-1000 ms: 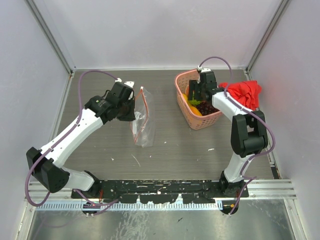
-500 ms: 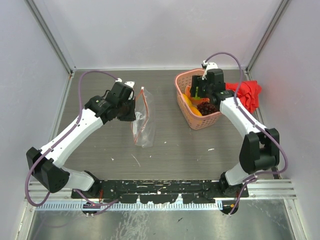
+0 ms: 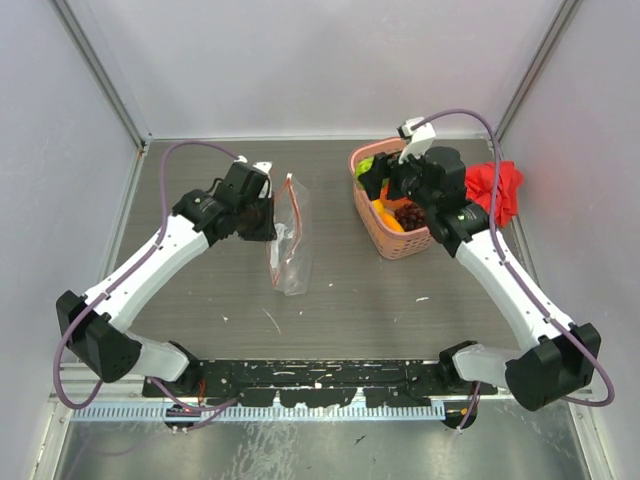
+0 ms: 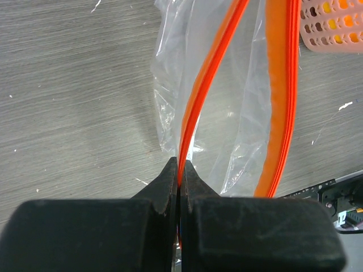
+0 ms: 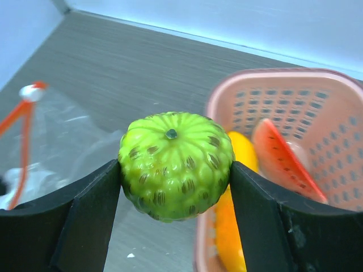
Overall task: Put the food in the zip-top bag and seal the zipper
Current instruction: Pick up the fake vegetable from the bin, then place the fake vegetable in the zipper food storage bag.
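In the left pincer (image 4: 180, 168), zipper (image 4: 282, 85), running near-to-far

Left arm (image 3: 150, 260) and right arm (image 3: 512, 288) are white with black joints. Purple cables (image 3: 195, 144) trail both; fingers (image 5: 85, 226) are matte black.

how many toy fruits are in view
5: bumpy lime-green ball in right gripper; yellow piece, orange piece, red slice, purple grape bunch in pink lattice basket. More may be hidden.
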Available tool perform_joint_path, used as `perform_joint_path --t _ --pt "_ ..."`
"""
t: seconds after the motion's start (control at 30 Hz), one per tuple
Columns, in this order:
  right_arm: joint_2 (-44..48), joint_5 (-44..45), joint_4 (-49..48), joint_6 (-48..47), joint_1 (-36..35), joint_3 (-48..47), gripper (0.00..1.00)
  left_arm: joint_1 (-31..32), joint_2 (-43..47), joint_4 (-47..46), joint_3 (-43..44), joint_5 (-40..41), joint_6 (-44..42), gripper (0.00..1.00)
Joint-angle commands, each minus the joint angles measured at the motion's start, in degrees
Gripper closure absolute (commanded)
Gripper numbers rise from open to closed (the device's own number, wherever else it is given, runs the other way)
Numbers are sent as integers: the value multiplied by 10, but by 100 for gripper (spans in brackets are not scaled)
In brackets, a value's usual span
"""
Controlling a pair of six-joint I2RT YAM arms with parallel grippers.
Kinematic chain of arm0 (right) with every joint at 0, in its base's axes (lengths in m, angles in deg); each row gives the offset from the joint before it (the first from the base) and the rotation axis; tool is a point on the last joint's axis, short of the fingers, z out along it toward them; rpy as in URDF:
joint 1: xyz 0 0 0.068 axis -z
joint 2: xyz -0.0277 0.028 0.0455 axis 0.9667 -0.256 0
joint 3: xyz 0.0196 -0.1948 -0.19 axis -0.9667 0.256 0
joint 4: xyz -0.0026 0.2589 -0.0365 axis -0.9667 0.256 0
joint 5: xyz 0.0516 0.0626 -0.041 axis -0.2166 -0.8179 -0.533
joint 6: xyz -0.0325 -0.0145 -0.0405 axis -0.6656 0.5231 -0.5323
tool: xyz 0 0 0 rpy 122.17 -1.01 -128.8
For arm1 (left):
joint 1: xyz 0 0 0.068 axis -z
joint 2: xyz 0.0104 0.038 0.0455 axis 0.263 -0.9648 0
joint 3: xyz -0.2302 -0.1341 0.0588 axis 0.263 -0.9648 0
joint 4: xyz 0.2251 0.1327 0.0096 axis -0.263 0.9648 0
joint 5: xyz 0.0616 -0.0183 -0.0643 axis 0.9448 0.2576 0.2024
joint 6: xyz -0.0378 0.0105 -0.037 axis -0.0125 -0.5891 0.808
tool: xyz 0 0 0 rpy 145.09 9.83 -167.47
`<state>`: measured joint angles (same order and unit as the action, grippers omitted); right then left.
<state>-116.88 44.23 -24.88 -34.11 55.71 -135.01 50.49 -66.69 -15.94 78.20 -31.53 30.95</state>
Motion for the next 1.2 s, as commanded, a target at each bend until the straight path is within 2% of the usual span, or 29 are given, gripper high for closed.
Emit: perform_joint_path --t 0.0,0.33,0.87,1.17 --pt "37 -42 -62 10 -53 14 67 4 -7 -30 26 -22 9 100" --pt "51 -94 -195 101 -154 62 68 10 -25 -58 23 -47 25 100" --pt "-58 -132 -444 251 -191 176 69 11 -25 -74 6 -61 38 100" --pt "-104 -125 -454 239 -192 211 70 11 -15 -81 -7 -67 43 100"
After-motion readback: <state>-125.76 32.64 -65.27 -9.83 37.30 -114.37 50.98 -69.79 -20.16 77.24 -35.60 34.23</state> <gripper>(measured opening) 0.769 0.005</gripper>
